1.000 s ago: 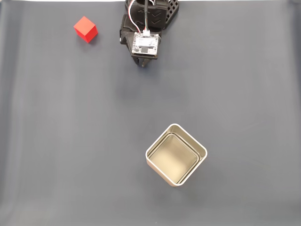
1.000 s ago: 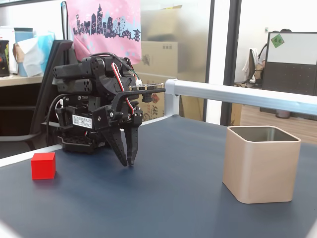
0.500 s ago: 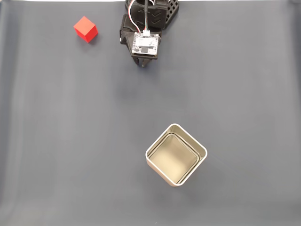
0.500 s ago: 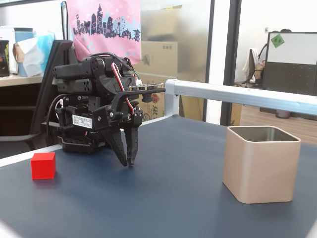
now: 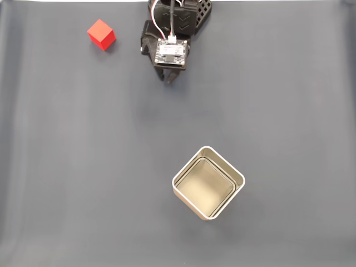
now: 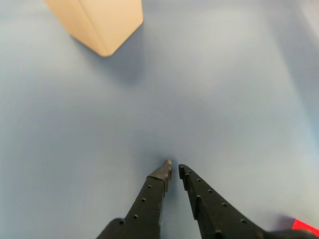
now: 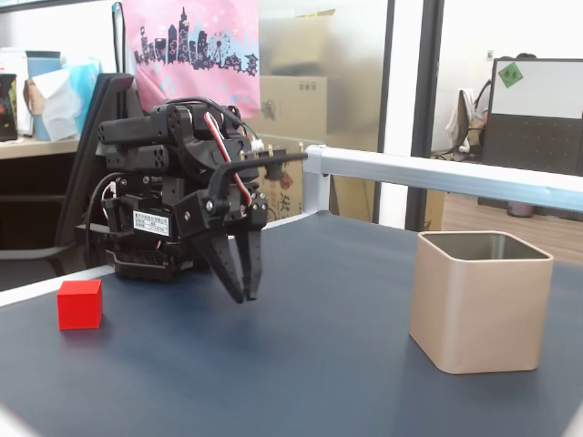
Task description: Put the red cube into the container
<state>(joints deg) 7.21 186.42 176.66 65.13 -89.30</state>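
The red cube (image 5: 101, 34) sits on the dark mat at the far left in the top-down fixed view, and low on the left (image 7: 79, 303) in the side fixed view. A red corner of the cube (image 6: 305, 226) shows at the wrist view's bottom right. My gripper (image 5: 171, 79) hangs just above the mat, to the right of the cube and apart from it. Its black fingertips stand a narrow gap apart (image 6: 174, 168), with nothing between them (image 7: 246, 296). The cream container (image 5: 189, 165) stands upright and empty, well away from the gripper (image 7: 478, 309) and at the wrist view's top left (image 6: 99, 20).
The arm's black base (image 7: 146, 228) stands at the mat's far edge behind the gripper. An aluminium rail (image 7: 437, 177) runs along the table's back side in the side view. Bare dark mat (image 5: 100, 167) lies between gripper, cube and container.
The gripper has lifted and tilted a little, and its fingertips have parted slightly from touching. Cube and container have not moved.
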